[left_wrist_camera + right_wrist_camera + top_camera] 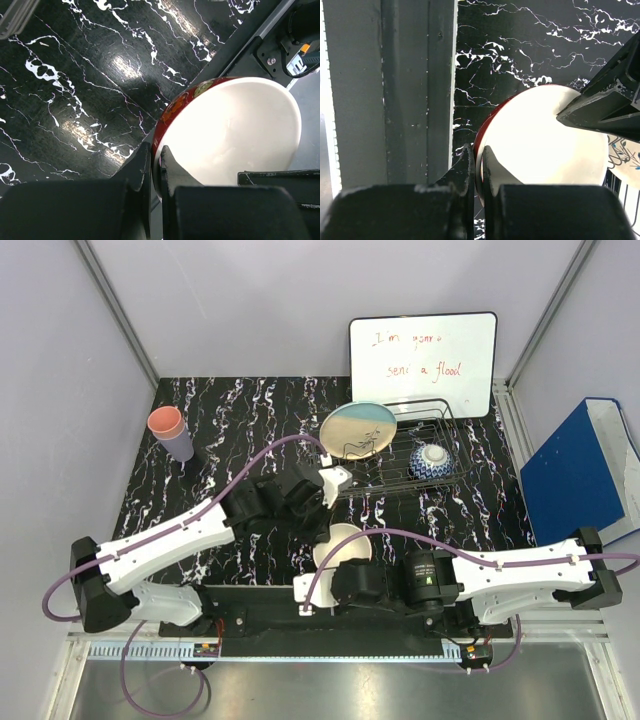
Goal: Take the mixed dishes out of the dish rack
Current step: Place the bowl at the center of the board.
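Note:
The red bowl with cream inside (341, 542) is near the front edge, its rim clamped from both sides. My left gripper (322, 527) is shut on its rim (156, 155), with the bowl (235, 130) filling the left wrist view. My right gripper (335, 575) is shut on the rim too (475, 155), beside the bowl (540, 135). The black wire dish rack (455, 430) at the back holds the large light-blue-and-cream plate (358, 430) upright and the blue-and-white bowl (432, 461). The salmon-pink cup (166, 423) sits in the lavender cup (181, 448) at the far left. The small red patterned dish is the bowl in my grippers.
A white board with red writing (423, 350) leans behind the rack. A blue folder box (575, 475) lies past the right edge. Grey walls enclose the black marbled table (230, 420). The left gripper's finger (605, 105) shows in the right wrist view.

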### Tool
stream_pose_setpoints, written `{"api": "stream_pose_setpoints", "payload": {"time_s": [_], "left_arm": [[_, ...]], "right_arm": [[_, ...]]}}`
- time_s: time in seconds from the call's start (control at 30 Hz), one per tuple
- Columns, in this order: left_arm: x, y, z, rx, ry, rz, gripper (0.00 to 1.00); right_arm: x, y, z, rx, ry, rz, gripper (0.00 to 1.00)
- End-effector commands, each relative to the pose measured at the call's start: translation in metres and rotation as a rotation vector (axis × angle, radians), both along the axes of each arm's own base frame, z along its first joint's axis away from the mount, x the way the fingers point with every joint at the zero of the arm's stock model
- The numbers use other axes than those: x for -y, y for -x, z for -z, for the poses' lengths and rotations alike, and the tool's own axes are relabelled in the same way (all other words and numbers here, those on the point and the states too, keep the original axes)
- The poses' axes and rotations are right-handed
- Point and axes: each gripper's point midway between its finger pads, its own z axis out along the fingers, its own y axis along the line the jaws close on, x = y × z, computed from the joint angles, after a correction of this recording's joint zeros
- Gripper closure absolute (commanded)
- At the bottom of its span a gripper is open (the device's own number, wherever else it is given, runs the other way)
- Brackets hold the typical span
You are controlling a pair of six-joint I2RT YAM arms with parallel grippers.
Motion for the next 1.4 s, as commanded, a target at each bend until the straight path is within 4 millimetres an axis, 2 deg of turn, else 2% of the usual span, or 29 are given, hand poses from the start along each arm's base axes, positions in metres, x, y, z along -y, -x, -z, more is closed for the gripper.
{"api": "stream_pose_setpoints", "payload": {"time_s": [0.0, 0.03, 0.07, 0.17, 0.2, 0.27, 0.3, 0.5, 0.67, 0.7, 0.73, 0.77, 0.8, 0.87, 0.9, 0.93, 0.97, 1.0, 1.03, 1.13, 1.23, 1.37], "left_arm": [[-0.005, -0.001, -0.015, 0.067, 0.036, 0.016, 1.0], [-0.005, -0.002, -0.016, 0.071, 0.037, 0.012, 1.0], [-0.004, -0.002, -0.017, 0.074, 0.041, 0.013, 1.0], [-0.003, -0.004, -0.021, 0.083, 0.058, 0.009, 1.0], [-0.003, -0.006, -0.022, 0.084, 0.064, 0.002, 1.0], [-0.004, -0.009, -0.025, 0.086, 0.08, -0.011, 1.0], [-0.004, -0.011, -0.027, 0.087, 0.088, -0.018, 1.0], [-0.014, -0.027, -0.035, 0.089, 0.122, -0.097, 1.0], [-0.038, -0.053, -0.041, 0.096, 0.17, -0.226, 1.0], [-0.048, -0.067, -0.042, 0.096, 0.184, -0.297, 1.0], [-0.055, -0.071, -0.036, 0.084, 0.183, -0.332, 1.0], [-0.061, -0.078, -0.04, 0.081, 0.218, -0.388, 1.0], [-0.079, -0.095, -0.037, 0.082, 0.227, -0.479, 1.0], [-0.098, -0.108, -0.029, 0.076, 0.247, -0.582, 1.0], [-0.117, -0.122, -0.026, 0.071, 0.261, -0.685, 1.0], [-0.129, -0.126, -0.013, 0.051, 0.25, -0.741, 1.0], [-0.138, -0.135, -0.011, 0.053, 0.268, -0.793, 1.0], [-0.157, -0.146, -0.005, 0.034, 0.282, -0.888, 1.0], [-0.165, -0.149, 0.009, -0.006, 0.279, -0.929, 1.0], [-0.19, -0.166, 0.021, -0.037, 0.301, -1.061, 1.0], [-0.215, -0.179, 0.02, -0.004, 0.277, -1.165, 1.0], [-0.25, -0.188, 0.016, 0.038, 0.225, -1.297, 1.0]], "right_arm": [[-0.007, -0.019, -0.032, 0.089, -0.105, 0.063, 0.97], [-0.006, -0.023, -0.033, 0.103, -0.109, 0.088, 0.9], [-0.005, -0.024, -0.034, 0.108, -0.112, 0.099, 0.73], [-0.003, -0.029, -0.035, 0.123, -0.117, 0.138, 0.46], [-0.003, -0.029, -0.036, 0.121, -0.123, 0.143, 0.27], [-0.003, -0.03, -0.039, 0.12, -0.141, 0.16, 0.08], [-0.002, -0.031, -0.04, 0.122, -0.145, 0.169, 0.04], [0.003, -0.036, -0.051, 0.124, -0.203, 0.211, 0.0], [0.011, -0.041, -0.068, 0.117, -0.287, 0.272, 0.0], [0.013, -0.043, -0.079, 0.115, -0.346, 0.297, 0.0], [0.017, -0.049, -0.085, 0.125, -0.387, 0.346, 0.0], [0.015, -0.053, -0.09, 0.126, -0.45, 0.379, 0.0], [0.024, -0.06, -0.101, 0.137, -0.521, 0.444, 0.0], [0.023, -0.066, -0.108, 0.126, -0.638, 0.507, 0.0], [0.029, -0.071, -0.114, 0.122, -0.696, 0.56, 0.0], [0.03, -0.072, -0.116, 0.115, -0.73, 0.582, 0.0], [0.031, -0.074, -0.109, 0.116, -0.742, 0.601, 0.0], [0.03, -0.075, -0.114, 0.1, -0.795, 0.632, 0.0], [0.029, -0.077, -0.109, 0.098, -0.803, 0.647, 0.0], [0.023, -0.077, -0.105, 0.077, -0.83, 0.686, 0.0], [0.015, -0.077, -0.099, 0.073, -0.831, 0.69, 0.0], [0.007, -0.076, -0.096, 0.067, -0.841, 0.676, 0.0]]}}
